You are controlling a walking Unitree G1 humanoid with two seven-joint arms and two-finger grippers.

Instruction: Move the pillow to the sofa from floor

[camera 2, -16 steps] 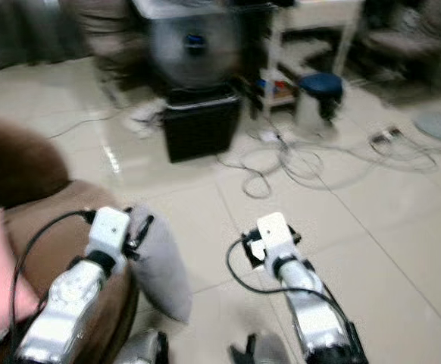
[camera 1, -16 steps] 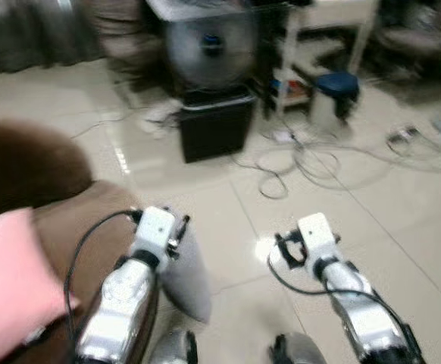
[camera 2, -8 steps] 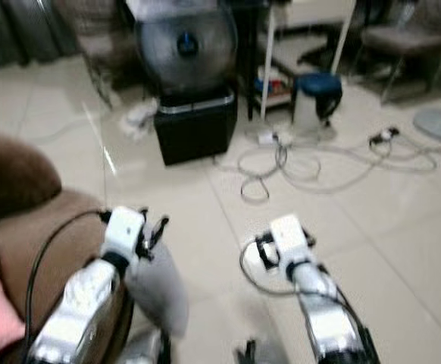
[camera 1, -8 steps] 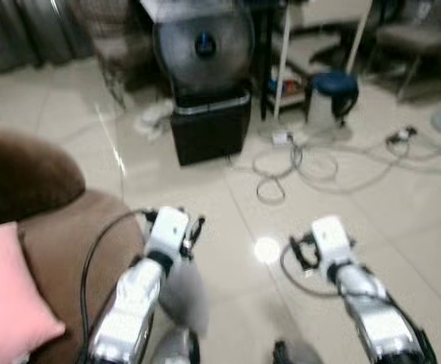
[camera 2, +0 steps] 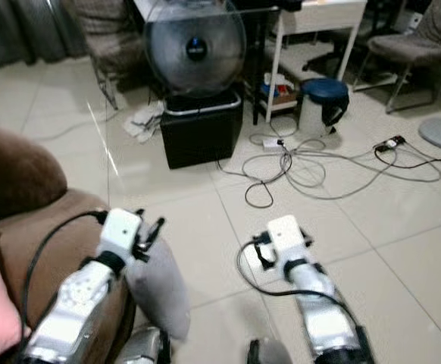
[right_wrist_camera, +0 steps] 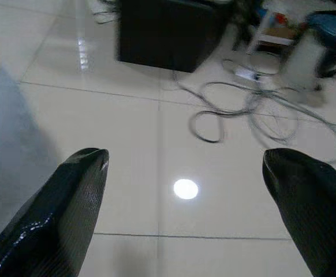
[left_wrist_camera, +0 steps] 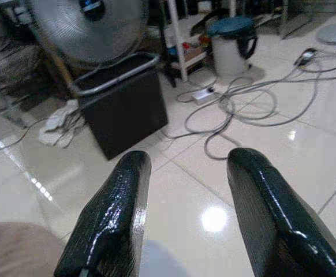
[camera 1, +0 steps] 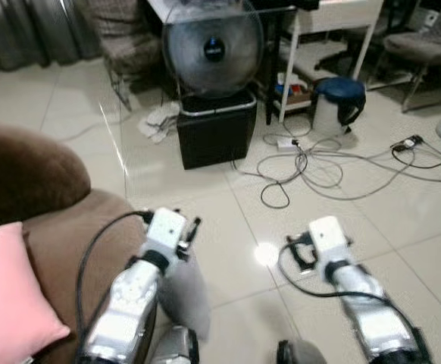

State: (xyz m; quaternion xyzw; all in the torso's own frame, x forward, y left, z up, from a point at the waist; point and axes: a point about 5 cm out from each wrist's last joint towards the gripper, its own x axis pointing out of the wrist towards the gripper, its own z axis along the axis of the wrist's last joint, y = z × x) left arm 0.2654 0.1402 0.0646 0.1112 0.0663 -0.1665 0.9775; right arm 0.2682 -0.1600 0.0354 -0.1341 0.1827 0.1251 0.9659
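Note:
A grey pillow [camera 1: 186,292] stands on the tiled floor, leaning against the front of the brown sofa [camera 1: 61,227]. A pink pillow [camera 1: 8,303] lies on the sofa seat at the far left. My left arm [camera 1: 160,235] reaches forward just above the grey pillow's top edge. The left gripper [left_wrist_camera: 185,219] is open and empty, with the pillow's grey edge [left_wrist_camera: 156,259] low between its fingers. My right arm [camera 1: 326,243] is held over bare floor to the pillow's right. The right gripper [right_wrist_camera: 185,213] is open wide, with the pillow [right_wrist_camera: 6,144] off to one side.
A round fan [camera 1: 213,49] stands behind a black bin [camera 1: 215,129] ahead. Loose cables [camera 1: 319,163] sprawl over the tiles to its right, near a white bucket with a blue lid [camera 1: 338,102]. White table legs and a chair [camera 1: 425,53] stand at the back right.
The head camera has shifted a little and the picture has sharpened. Both arms and the grey pillow keep about the same places.

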